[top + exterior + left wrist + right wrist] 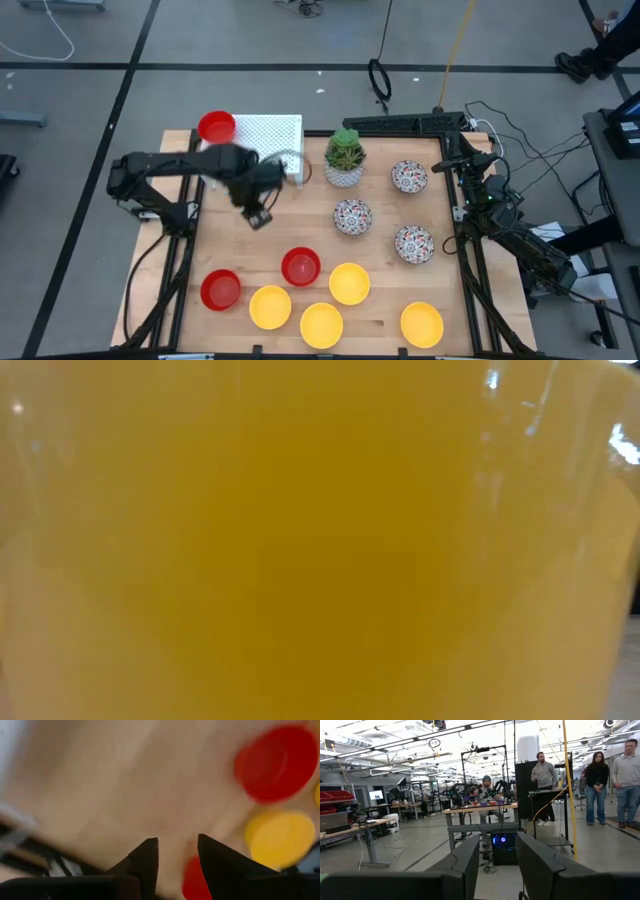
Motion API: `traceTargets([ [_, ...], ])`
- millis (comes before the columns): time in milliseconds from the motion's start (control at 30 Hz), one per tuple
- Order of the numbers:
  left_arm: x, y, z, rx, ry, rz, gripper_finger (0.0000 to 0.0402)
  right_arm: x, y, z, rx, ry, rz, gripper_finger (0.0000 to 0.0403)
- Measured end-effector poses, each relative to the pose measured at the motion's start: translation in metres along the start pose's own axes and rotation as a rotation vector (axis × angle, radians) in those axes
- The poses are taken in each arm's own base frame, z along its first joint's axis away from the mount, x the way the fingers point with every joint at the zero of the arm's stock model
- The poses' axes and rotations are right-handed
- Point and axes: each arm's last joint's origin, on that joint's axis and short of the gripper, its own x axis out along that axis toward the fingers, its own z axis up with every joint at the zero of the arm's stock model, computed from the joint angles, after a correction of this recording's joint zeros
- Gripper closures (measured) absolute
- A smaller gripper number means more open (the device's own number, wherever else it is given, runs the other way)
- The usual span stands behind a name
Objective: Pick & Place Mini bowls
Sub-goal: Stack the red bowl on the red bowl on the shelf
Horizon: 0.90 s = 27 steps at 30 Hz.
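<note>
In the high view, one red bowl [216,127] sits at the left end of a white perforated tray [268,133]. Two more red bowls [301,266] [220,289] and several yellow bowls [349,283] [270,307] rest on the table's near part. Three floral bowls [409,177] [352,216] [413,243] stand toward the right. My left gripper [258,215] [177,855] hovers open over bare wood near the tray and holds nothing. Its wrist view shows a red bowl [277,762] and a yellow bowl [280,837] ahead. My right gripper [497,855] waits open at the table's right edge.
A white pot with a green plant [344,158] stands right of the tray. One yellow bowl [320,540] fills the whole low view. Bare wood lies between the tray and the near bowls. Several people stand in the room beyond, seen in the right wrist view.
</note>
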Motion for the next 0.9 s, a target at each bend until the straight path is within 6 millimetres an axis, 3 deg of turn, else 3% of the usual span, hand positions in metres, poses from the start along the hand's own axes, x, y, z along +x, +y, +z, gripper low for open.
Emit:
traceTargets([
  [167, 0.030, -0.028, -0.028, -0.040, 0.173, -0.027, 0.0265, 0.000, 0.000, 0.000, 0.000, 0.000, 0.000, 0.0286],
  [433, 0.086, -0.051, -0.066, -0.168, 0.391, -0.021, 0.0266, 0.000, 0.000, 0.000, 0.000, 0.000, 0.000, 0.0286],
  [667, 0.123, -0.070, -0.079, -0.205, 0.381, -0.131, 0.0266, 0.000, 0.000, 0.000, 0.000, 0.000, 0.000, 0.0286],
  [900, 0.146, -0.070, -0.089, -0.283, 0.350, -0.102, 0.0266, 0.000, 0.000, 0.000, 0.000, 0.000, 0.000, 0.0286],
])
